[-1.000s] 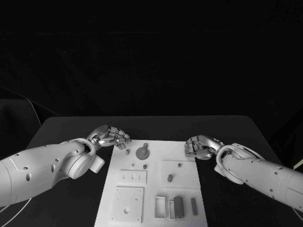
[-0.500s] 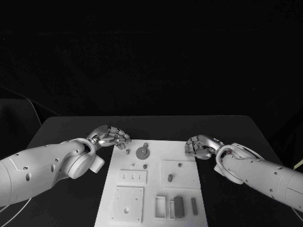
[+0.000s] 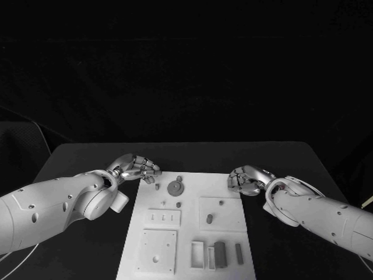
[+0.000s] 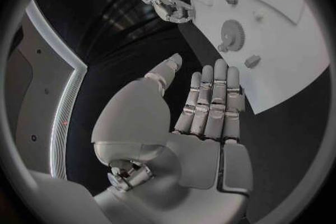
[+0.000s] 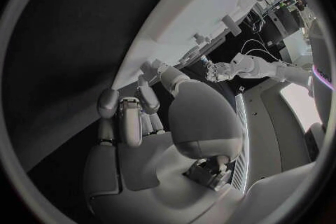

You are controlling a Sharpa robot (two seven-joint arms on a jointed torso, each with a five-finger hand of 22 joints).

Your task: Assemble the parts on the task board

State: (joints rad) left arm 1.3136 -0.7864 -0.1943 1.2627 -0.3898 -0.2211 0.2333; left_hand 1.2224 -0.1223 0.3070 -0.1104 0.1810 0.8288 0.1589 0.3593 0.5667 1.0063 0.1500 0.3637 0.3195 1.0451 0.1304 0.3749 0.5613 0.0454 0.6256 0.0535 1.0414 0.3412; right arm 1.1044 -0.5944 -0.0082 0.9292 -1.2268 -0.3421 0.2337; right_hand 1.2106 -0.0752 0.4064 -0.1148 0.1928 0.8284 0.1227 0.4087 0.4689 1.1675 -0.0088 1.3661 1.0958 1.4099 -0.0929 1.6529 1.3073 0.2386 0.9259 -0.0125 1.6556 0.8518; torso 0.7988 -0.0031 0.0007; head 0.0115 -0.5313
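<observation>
The board [image 3: 189, 224] lies in the lower middle of the head view, a white plate running from the frame's centre down to its bottom edge on the black table [image 3: 85, 157]. The left hand [image 3: 136, 168] sits at the board's upper left corner, just left of its edge, in the left centre of the frame. Its fingers are curled inward in the head view; the left wrist view shows the hand [image 4: 206, 103] with fingers lying straight and pressed side by side, the thumb apart, and nothing in it. The right hand [image 3: 247, 179] sits at the board's upper right corner, right of centre in the frame, its fingers curled in; in the right wrist view the hand [image 5: 129, 117] has its fingers bent close together with nothing seen between them.

On the board, a round gear [image 3: 176, 188] lies near the upper left, close to the left hand, with a small peg [image 3: 157, 187] just left of it. A small dark part [image 3: 209, 219] lies in the square recess right of centre. At the lower right, a dark block [image 3: 220, 255] lies beside two open white boxes, with a thin bar [image 3: 239, 252] to its right. A square plate [image 3: 158, 251] fills the lower left of the board.
</observation>
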